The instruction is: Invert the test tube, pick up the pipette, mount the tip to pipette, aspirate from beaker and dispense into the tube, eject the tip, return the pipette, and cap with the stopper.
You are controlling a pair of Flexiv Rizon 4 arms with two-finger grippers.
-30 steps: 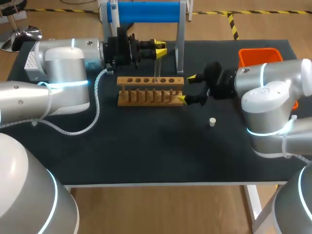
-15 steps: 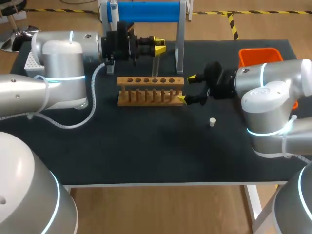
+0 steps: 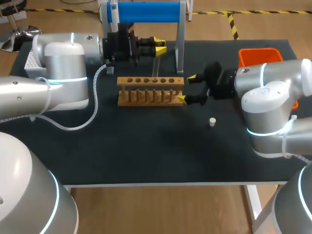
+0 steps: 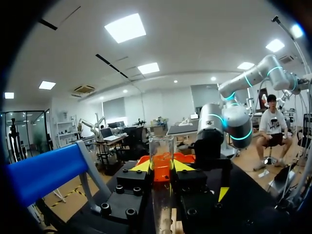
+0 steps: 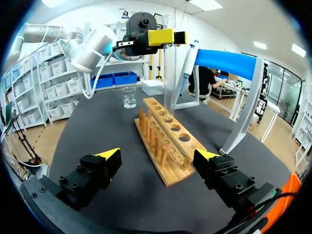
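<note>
Wooden rack [image 3: 146,97] stands under the tube [image 5: 169,87], blue stand [image 3: 144,12] behind.

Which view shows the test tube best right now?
Right wrist view: the test tube shows full length, reaching from the left gripper down to the rack. Head view shows it faintly; left wrist its open end and much of its body.

Left pincer [image 3: 159,48] horizontal, clamped on test tube [image 3: 156,66]; right pincer [image 3: 186,88] horizontal, low, spread wide.

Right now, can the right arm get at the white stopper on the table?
Probably yes. The right gripper is open and empty by the rack's end; the stopper lies alone on bare table beside it, nothing between.
</note>
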